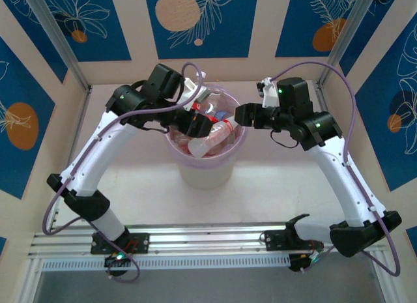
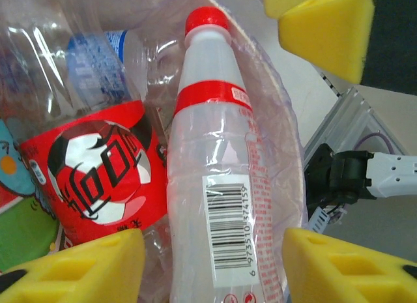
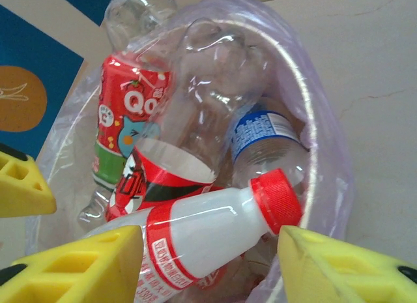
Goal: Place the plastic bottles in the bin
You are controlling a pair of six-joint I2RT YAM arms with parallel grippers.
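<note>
The bin (image 1: 195,176) is a white pail with a purple liner, standing mid-table and holding several plastic bottles. On top lies a milky bottle with a red cap (image 2: 208,153) (image 3: 208,231). Beside it lie a red football-labelled bottle (image 2: 98,166) (image 3: 156,176) and a blue-labelled one (image 2: 98,62) (image 3: 264,133). My left gripper (image 1: 202,124) (image 2: 212,267) hangs over the bin's mouth, open, its yellow pads apart from the milky bottle on both sides. My right gripper (image 1: 247,114) (image 3: 212,264) sits at the bin's right rim, open, straddling that bottle's neck without pinching it.
A cartoon-labelled red and green bottle (image 3: 120,120) leans against the bin's far side. An aluminium rail (image 1: 208,234) runs along the near edge by the arm bases. Blue-patterned walls (image 1: 202,23) close in the table on three sides.
</note>
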